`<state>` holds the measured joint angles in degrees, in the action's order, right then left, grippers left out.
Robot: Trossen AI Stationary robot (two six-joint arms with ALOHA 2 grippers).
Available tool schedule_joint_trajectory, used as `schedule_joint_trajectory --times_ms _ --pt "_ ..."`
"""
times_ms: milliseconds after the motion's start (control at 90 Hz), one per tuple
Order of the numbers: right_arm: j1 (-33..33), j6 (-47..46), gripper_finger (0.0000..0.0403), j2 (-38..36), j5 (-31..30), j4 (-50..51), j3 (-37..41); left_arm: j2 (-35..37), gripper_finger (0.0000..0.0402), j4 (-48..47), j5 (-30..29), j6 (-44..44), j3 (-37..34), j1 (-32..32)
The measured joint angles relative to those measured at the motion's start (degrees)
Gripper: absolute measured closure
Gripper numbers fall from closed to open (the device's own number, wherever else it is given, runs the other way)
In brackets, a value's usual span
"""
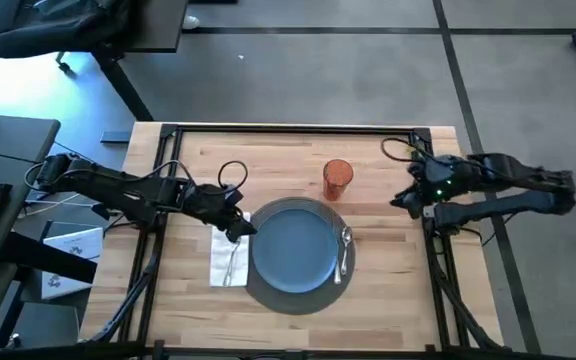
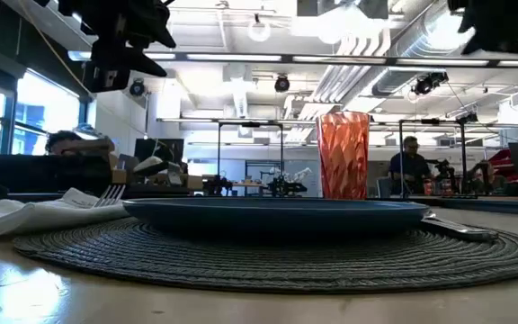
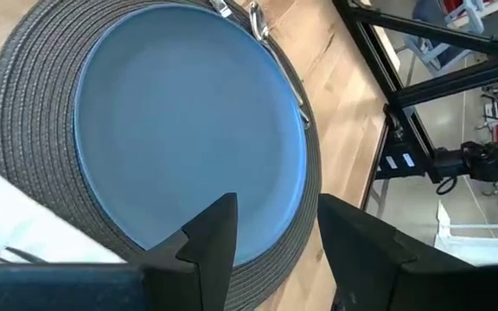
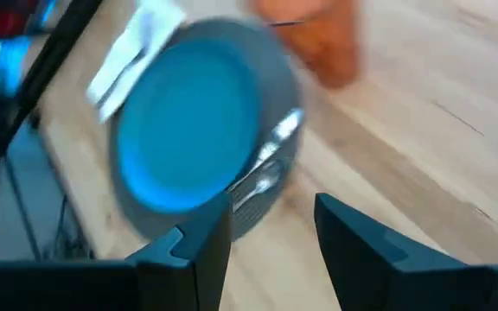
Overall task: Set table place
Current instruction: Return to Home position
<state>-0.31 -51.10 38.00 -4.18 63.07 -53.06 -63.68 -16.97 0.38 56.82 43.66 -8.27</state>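
Light wood table (image 1: pixel 388 290) carries the full place. At its centre lies the grey mat (image 1: pixel 290 304), with the blue plate (image 1: pixel 293 246) on it. The white napkin (image 1: pixel 230 262) sits just left of the plate. On it is the fork (image 2: pixel 108 193) — only the tines show in the low view. Two silver pieces (image 1: pixel 345 250) lie on the mat right of the plate, too small to tell their kinds. The orange cup (image 1: pixel 337 179) stands upright near the mat's far right edge, and the plate hides its base in the low view. By the napkin's far corner hovers the left gripper (image 1: pixel 240 228), fingers apart and empty. Well right of the cup hangs the right gripper (image 1: pixel 405 198) — fingers likewise apart, holding nothing.
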Motion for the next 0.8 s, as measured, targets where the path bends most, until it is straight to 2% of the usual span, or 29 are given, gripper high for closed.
schedule_joint_trajectory --times_ms 78,167,256,411,578,700,800 --pt "0.4 5.4 0.0254 -5.3 -0.6 -5.8 5.8 0.0 0.0255 0.1 -1.2 0.0 0.0 0.0" --pt "0.2 12.7 0.0254 -12.1 -0.3 -17.9 13.7 0.0 0.0255 0.1 -2.2 0.0 0.0 0.0" --pt "-1.3 16.2 0.0261 -18.9 0.4 -30.5 22.1 0.0 0.0255 0.1 -2.5 0.0 0.0 0.0" --pt "-4.6 15.9 0.0293 -29.3 8.4 -54.1 37.7 0.0 0.0255 0.1 -2.6 0.0 0.0 0.0" --pt "-8.0 10.8 0.0351 -37.1 14.3 -72.3 51.9 0.0 0.0255 0.2 -2.6 0.2 0.0 0.0" --pt "-8.7 12.0 0.0392 -37.6 14.7 -67.6 51.6 0.0 0.0255 0.7 -3.0 2.3 0.0 0.0" --pt "-8.7 16.2 0.0397 -36.9 13.7 -63.1 51.3 0.0 0.0258 4.5 -3.5 -5.2 0.0 0.1"
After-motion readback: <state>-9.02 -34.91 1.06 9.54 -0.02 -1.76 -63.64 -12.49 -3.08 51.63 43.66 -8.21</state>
